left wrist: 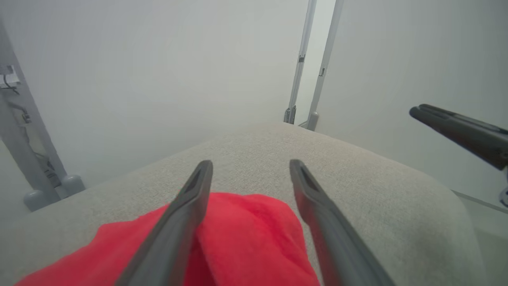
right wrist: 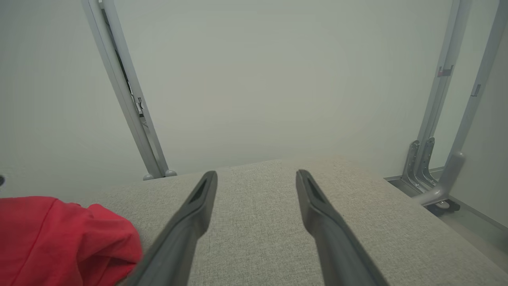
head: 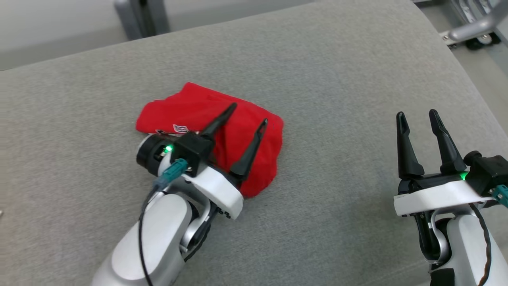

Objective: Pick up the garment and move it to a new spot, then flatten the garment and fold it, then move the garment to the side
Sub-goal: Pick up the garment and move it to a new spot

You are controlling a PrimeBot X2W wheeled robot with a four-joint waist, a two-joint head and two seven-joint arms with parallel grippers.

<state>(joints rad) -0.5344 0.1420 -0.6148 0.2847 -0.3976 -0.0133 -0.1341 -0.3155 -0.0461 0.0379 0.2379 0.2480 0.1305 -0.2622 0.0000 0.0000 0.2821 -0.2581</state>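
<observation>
Probably at the flattening step: crumpled red fabric garment [head: 186,107] lying bunched on grey woven cushion [head: 337,79]. Left jaws spread wide just above garment, gripping nothing; right jaws equally wide, empty, well right of garment. Next: pinch an edge, draw flat.

The left gripper [head: 249,113] and right gripper [head: 417,114] both point forward, fingers spread wide apart.

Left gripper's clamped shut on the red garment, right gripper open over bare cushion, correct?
No: the left gripper is open, fingers spread over the red garment, not clamping it; the left wrist view shows this. The right gripper is open over bare cushion.
</observation>
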